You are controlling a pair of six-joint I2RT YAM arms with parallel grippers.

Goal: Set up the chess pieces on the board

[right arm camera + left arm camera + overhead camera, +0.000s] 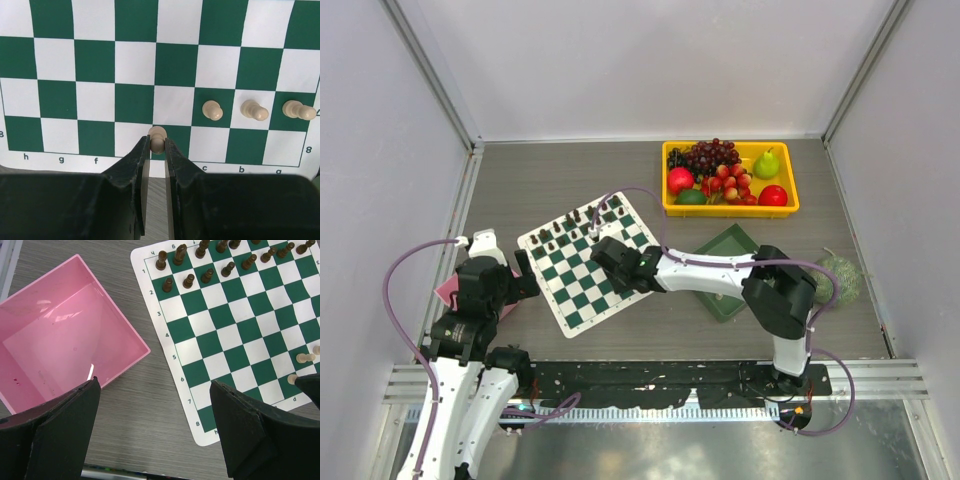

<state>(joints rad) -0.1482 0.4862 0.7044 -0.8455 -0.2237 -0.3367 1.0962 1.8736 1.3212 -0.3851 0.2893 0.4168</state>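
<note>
Fingers (131, 167) of the right gripper (157, 146) pinch a small cream chess piece (157, 134) at the front edge of the green-and-white checkered mat (135, 60). The left gripper (155, 385) hangs spread wide. An uneven release could topple the piece.

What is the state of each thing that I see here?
Left gripper: open, holds nothing.
Right gripper: shut on a cream piece.
Three cream pawns: standing on the board.
Dark pieces: standing in two rows.
Pink box: empty where visible.
Yellow tray: holds fruit.
</note>
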